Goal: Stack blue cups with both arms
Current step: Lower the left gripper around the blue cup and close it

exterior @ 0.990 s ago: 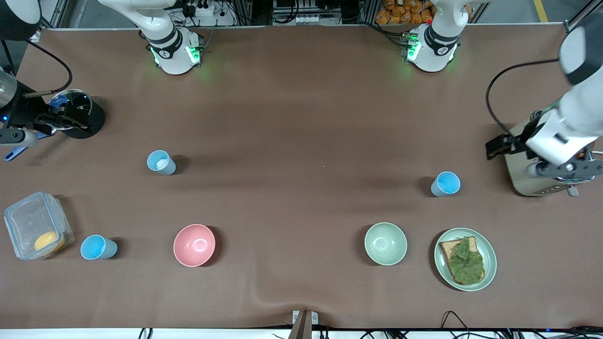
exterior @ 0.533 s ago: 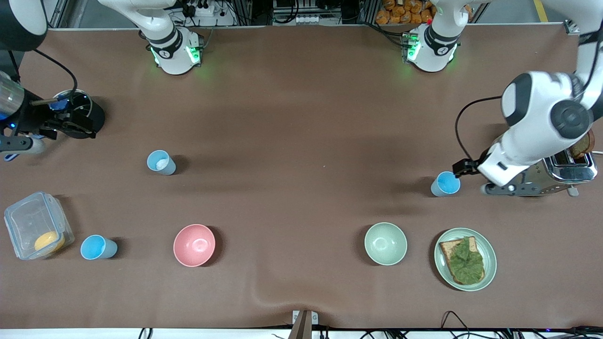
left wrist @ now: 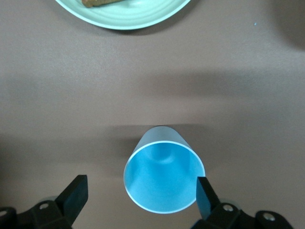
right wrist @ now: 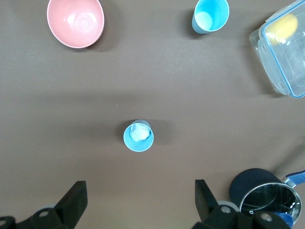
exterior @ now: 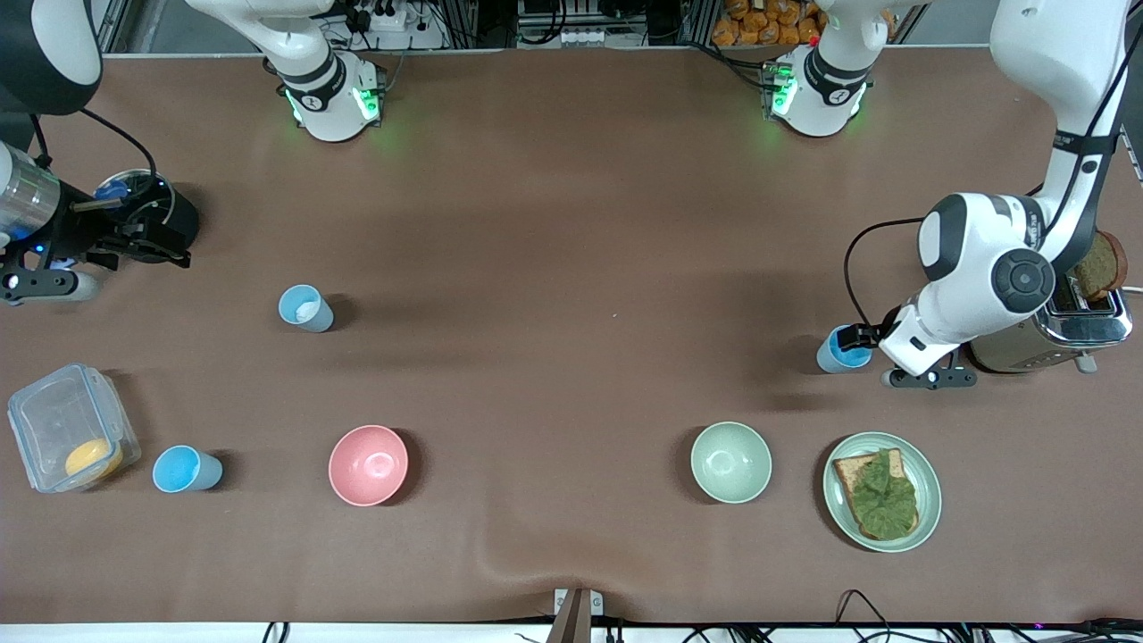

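Observation:
Three blue cups stand upright on the brown table. One blue cup [exterior: 844,350] is beside the toaster; my left gripper [exterior: 863,338] hangs open right at it. In the left wrist view this cup [left wrist: 164,176] sits partly between the spread fingers [left wrist: 76,195], its rim close to one of them, with no grip. A second cup [exterior: 305,308] holds something white. A third cup [exterior: 186,470] stands next to the clear box. My right gripper [exterior: 165,246] is open over the black pot, and the second cup [right wrist: 138,136] shows well ahead of its fingertips [right wrist: 76,200].
A toaster [exterior: 1072,330] with a bread slice stands at the left arm's end. A green plate [exterior: 931,482] with toast and lettuce, a pale green bowl [exterior: 730,462] and a pink bowl [exterior: 368,464] lie nearer the camera. A clear box [exterior: 67,438] and a black pot [exterior: 170,219] are at the right arm's end.
My left arm has swung from above the toaster over to the cup beside it and come down low. The right gripper has shifted slightly over the black pot. Both stay open.

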Available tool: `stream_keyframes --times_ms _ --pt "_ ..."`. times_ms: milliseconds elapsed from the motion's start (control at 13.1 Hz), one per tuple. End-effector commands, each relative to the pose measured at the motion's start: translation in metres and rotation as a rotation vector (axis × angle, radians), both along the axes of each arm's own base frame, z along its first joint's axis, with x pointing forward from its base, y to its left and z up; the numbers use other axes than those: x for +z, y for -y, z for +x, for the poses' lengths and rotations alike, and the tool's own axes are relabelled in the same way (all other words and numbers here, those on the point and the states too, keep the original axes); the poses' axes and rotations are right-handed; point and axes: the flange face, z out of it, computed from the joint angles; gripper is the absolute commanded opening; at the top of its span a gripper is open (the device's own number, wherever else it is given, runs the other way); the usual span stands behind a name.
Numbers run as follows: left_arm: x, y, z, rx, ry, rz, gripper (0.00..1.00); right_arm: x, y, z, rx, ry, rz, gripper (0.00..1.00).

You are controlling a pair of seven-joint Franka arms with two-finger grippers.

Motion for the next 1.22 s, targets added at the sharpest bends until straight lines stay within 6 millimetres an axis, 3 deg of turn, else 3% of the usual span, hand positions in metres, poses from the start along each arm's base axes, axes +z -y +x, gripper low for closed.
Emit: stream_keyframes --times_ms 0,76,152,686,838,1067,1143 --pt "-0.003 -0.002 -0.001 -0.022 0.002 0.014 1.00 -0.003 -0.003 0.001 0.001 -0.002 -0.002 1.00" --pt "-0.009 -0.002 -0.002 -0.022 -0.009 0.012 1.00 -0.003 -0.002 0.001 -0.001 0.000 -0.001 1.00" --pt "-0.012 -0.002 -0.002 -0.021 -0.012 0.012 0.91 -0.004 -0.001 0.001 -0.002 -0.002 -0.001 1.00" --pt "-0.029 -0.004 0.000 -0.016 -0.020 0.006 0.85 -0.013 -0.003 0.003 0.001 -0.005 -0.001 1.00" --pt "-0.029 -0.003 0.001 -0.006 -0.018 0.006 0.57 -0.020 -0.002 0.007 -0.001 -0.002 -0.001 1.00" --pt "-0.030 -0.004 0.001 -0.006 -0.020 0.006 0.24 -0.036 0.002 0.007 -0.007 -0.002 0.000 1.00" --pt "-0.029 -0.004 0.002 -0.005 -0.018 0.005 0.17 -0.042 0.003 0.007 -0.004 0.001 0.000 1.00"
